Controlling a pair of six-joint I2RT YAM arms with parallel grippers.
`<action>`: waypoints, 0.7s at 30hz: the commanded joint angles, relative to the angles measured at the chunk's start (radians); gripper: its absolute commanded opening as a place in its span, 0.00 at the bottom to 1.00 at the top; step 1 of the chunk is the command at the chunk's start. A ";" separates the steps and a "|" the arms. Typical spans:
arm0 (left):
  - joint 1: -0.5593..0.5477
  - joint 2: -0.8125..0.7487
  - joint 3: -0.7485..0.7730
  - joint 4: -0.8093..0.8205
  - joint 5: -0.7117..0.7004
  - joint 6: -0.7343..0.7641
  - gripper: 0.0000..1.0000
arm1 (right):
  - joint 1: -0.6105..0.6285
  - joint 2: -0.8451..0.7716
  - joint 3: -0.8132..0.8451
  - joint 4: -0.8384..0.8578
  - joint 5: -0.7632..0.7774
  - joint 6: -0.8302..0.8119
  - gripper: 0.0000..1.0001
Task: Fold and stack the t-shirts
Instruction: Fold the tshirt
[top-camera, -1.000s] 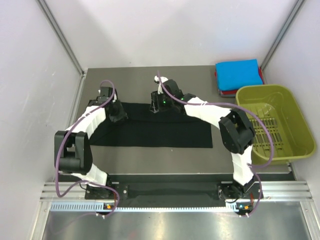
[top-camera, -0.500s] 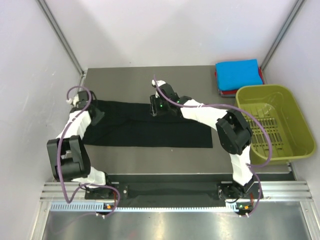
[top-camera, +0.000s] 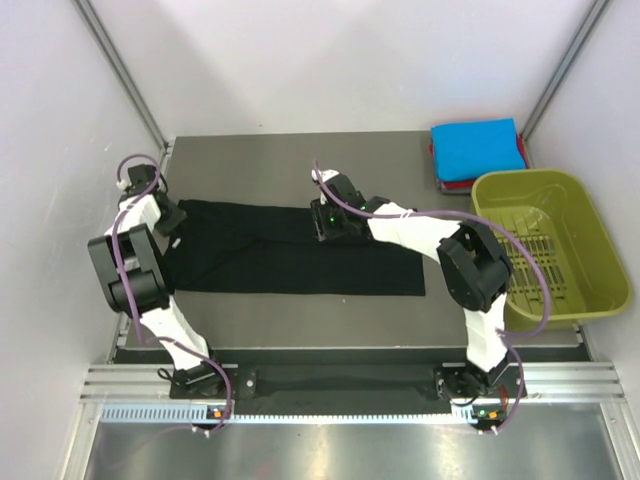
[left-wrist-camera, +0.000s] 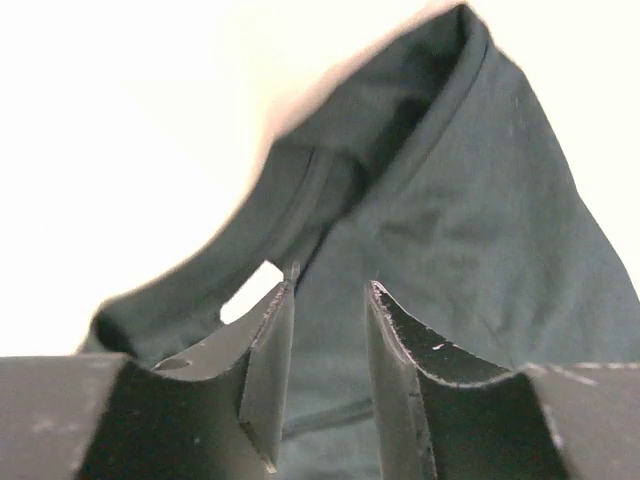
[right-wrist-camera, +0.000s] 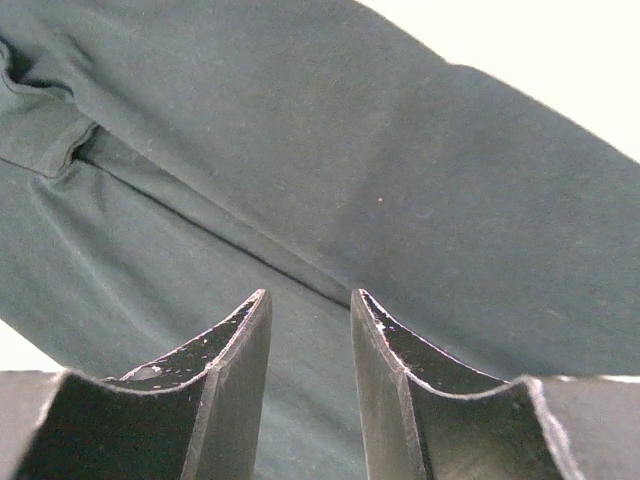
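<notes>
The black t-shirt (top-camera: 300, 255) lies flat, folded long across the bench (top-camera: 280, 165). My left fingers (left-wrist-camera: 325, 370) stand parted at its left end, gripping nothing; my right fingers (right-wrist-camera: 308, 385) hang parted over its middle, also unladen.

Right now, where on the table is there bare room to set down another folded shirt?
Bare table lies behind the black t-shirt, left of the blue folded shirt; a narrower strip runs along its near edge. The right side is crowded by the green basket.
</notes>
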 joint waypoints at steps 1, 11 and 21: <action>0.013 0.061 0.076 -0.032 -0.020 0.087 0.40 | -0.022 -0.084 0.005 0.001 0.005 -0.031 0.38; 0.021 0.102 0.163 -0.119 -0.058 0.078 0.34 | -0.042 -0.068 0.045 0.006 -0.051 -0.020 0.39; -0.070 -0.175 0.004 -0.239 -0.129 0.107 0.33 | -0.040 -0.084 -0.018 0.135 -0.174 0.072 0.39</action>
